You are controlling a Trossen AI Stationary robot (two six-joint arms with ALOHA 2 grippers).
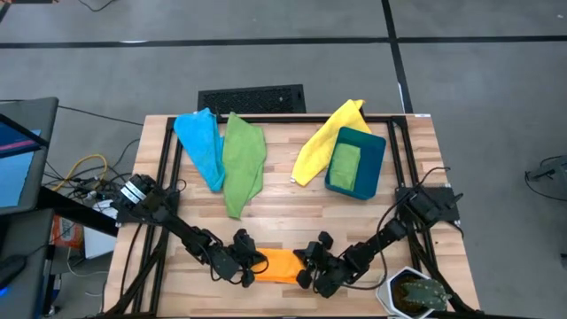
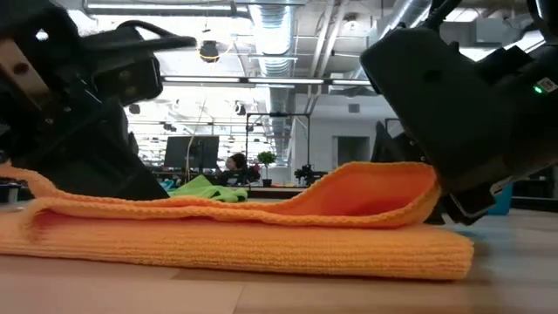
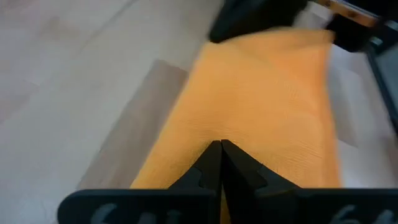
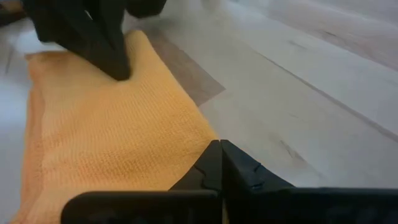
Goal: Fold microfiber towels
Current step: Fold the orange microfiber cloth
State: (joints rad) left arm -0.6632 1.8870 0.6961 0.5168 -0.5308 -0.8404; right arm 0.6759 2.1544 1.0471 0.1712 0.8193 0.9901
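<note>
On the wooden table (image 1: 283,168), the folded orange towel (image 1: 279,264) lies at six o'clock, the closed left gripper (image 1: 251,263) and right gripper (image 1: 306,266) pressing its ends; grey floor (image 1: 478,80) surrounds.

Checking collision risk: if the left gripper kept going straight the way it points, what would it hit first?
Likely the right gripper. The left gripper, fingers shut, points along the orange towel toward it, with only towel between. Depth is uncertain.
</note>
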